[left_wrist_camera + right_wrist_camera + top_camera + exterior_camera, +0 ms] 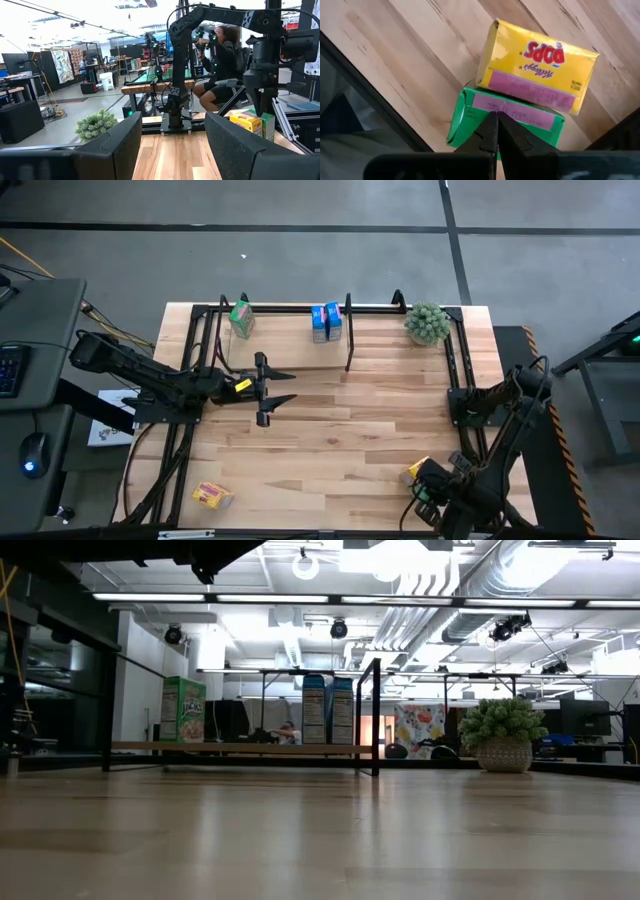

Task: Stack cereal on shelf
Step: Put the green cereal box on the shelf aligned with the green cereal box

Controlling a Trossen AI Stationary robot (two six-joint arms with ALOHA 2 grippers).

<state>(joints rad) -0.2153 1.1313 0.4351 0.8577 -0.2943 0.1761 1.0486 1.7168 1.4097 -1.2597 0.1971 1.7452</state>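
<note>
The pale plank counter [340,420] carries a black-tube shelf [300,309] along the upper edge, holding one green cereal box [241,319], two blue cereal boxes [326,322]; a fuzzy green plant [427,323] sits upper right, a yellow cereal box [212,496] lower left.

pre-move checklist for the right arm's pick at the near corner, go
1. Right gripper open for a grasp: not ok, shut.
2. Gripper over a target: ok, above the green box.
3. Target free: not ok, yellow box lies against it.
4. Shelf has room: ok, gap between the green box on the shelf and the blue boxes.
5. Left gripper clear: ok, mid-table, open.
</note>
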